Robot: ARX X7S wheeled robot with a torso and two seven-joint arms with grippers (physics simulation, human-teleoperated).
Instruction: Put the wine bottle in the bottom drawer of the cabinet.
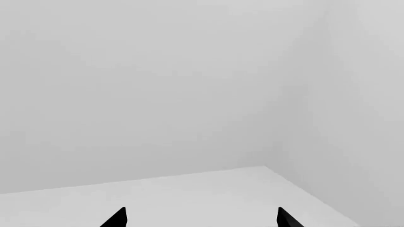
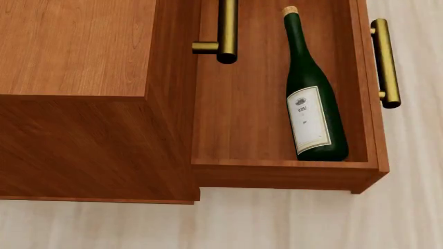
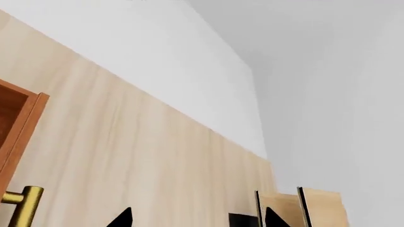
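The wine bottle [image 2: 310, 98], dark green with a tan cork and a white label, lies on its side inside the bottom drawer [image 2: 242, 119], close to the drawer's front panel. That drawer is pulled out from the reddish-brown cabinet [image 2: 76, 46], and its brass bar handle [image 2: 386, 62] runs along the outside. Neither arm shows in the head view. My left gripper [image 1: 202, 220] is open, with only its black fingertips [image 1: 118, 218] showing against white walls. My right gripper [image 3: 198, 220] is open and holds nothing, above pale floor.
An upper drawer's brass handle [image 2: 227, 31] juts over the open drawer. Pale wood floor [image 2: 291, 223] surrounds the cabinet. The right wrist view catches a reddish-brown wood edge [image 3: 19, 123] with a brass handle [image 3: 25, 208], a pale light-wood piece [image 3: 319, 208] and white walls.
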